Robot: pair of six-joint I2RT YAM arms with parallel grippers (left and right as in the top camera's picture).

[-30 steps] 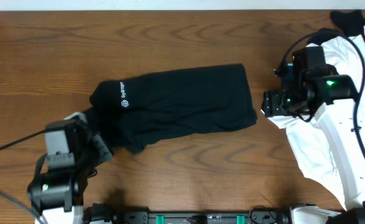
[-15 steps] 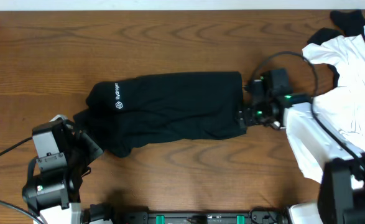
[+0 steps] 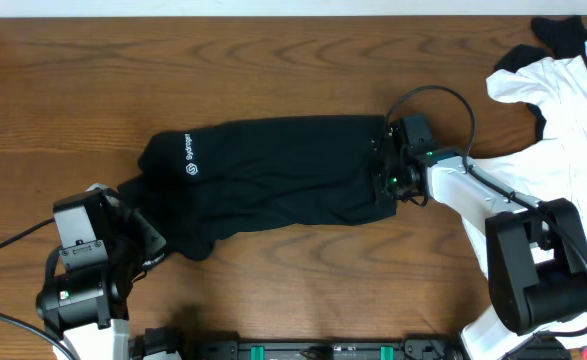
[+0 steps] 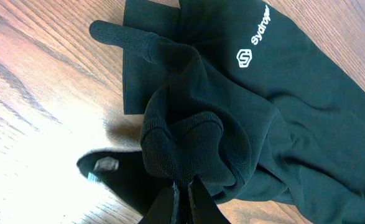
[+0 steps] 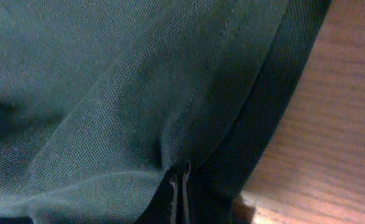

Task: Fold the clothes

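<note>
Black shirt [image 3: 273,175] on worktop [image 3: 273,40]: L jaws pinch its bunched left end, R jaws its right hem. Before, R jaws stood wide by white clothes [image 3: 563,110].

**Wood table, pale strip, black bar**

A brown wooden table top [image 3: 273,60] with a dark, looping grain fills the overhead view from side to side. The grain runs lengthwise, with long oval rings along the far half. Beyond the table's far edge lies a narrow pale strip [image 3: 223,8], too thin to tell what it is. Along the table's near edge, at the middle, sits a black bar [image 3: 303,350] with small green patches on it. In the left wrist view the table [image 4: 27,106] shows at the left, its surface bright with a pale sheen. In the right wrist view the table [image 5: 337,112] takes the right side, reddish-brown and blurred.
</note>
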